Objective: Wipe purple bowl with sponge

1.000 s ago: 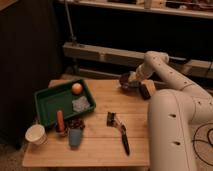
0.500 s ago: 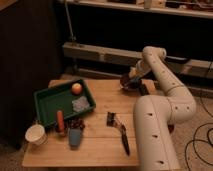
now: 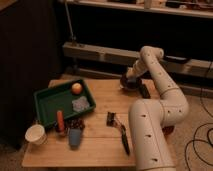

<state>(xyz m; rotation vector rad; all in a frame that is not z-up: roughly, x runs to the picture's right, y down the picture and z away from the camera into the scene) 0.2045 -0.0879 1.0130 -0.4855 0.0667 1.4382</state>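
The dark purple bowl (image 3: pixel 131 83) stands near the far edge of the wooden table (image 3: pixel 100 145). My gripper (image 3: pixel 130 77) is at the end of the white arm (image 3: pixel 157 80) and is down at the bowl, covering part of it. I cannot make out a sponge at the gripper; if there is one, the gripper and the bowl hide it.
A green tray (image 3: pixel 47 102) on the left holds an orange (image 3: pixel 76 88) and a pale grey-blue pad (image 3: pixel 80 104). In front of it stand a white cup (image 3: pixel 35 134), a blue cup (image 3: pixel 75 137) and a red-orange item (image 3: pixel 60 120). A black brush (image 3: pixel 122 139) lies mid-table; a dark object (image 3: pixel 144 91) lies right of the bowl.
The arm's links have swung closer and more upright in the view, while the gripper has stayed at the bowl. The other table items have not moved.
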